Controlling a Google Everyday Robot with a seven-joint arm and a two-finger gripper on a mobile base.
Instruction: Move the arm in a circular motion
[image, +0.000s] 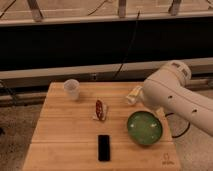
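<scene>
White glossy arm (175, 95) enters from the right, above the back right part of the wooden table (60, 135), just behind a green bowl (144, 129). Claw (134, 95): pale tip at the arm's left end, state cannot be told. Also on the table: cup (71, 89), red packet (101, 110), black phone (104, 147).

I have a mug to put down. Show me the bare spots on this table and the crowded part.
Bare: the left strip below the cup, and the front-left corner beside the black slab. Crowded: right side, with bowl, pale item and the arm overhead. The gripper is out of sight.
</scene>
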